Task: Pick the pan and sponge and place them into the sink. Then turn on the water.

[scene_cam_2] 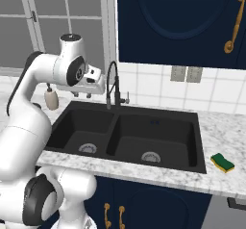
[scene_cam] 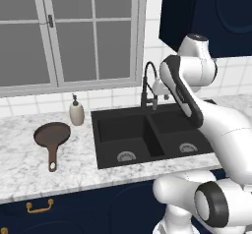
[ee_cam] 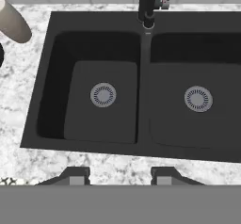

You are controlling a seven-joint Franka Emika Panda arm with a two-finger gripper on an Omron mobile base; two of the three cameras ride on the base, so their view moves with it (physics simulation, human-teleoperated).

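The gripper (ee_cam: 119, 175) hangs open and empty above the sink (ee_cam: 141, 145). Pan (scene_cam: 51, 135) on the left counter (scene_cam: 19, 164), sponge (scene_cam_2: 222, 162) far right: its long handle could snag the rim.

The sink (scene_cam: 147, 139) was set into the counter (scene_cam: 19, 164). The pan (scene_cam: 51, 135) lay on the counter left of it, the sponge (scene_cam_2: 222, 162) right, the soap bottle (scene_cam: 76, 112) behind the pan.

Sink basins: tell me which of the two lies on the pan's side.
The left basin of the sink, the one nearer the soap dispenser. The pan rests on the counter beyond its outer edge; the right basin is on the far side of the divider.
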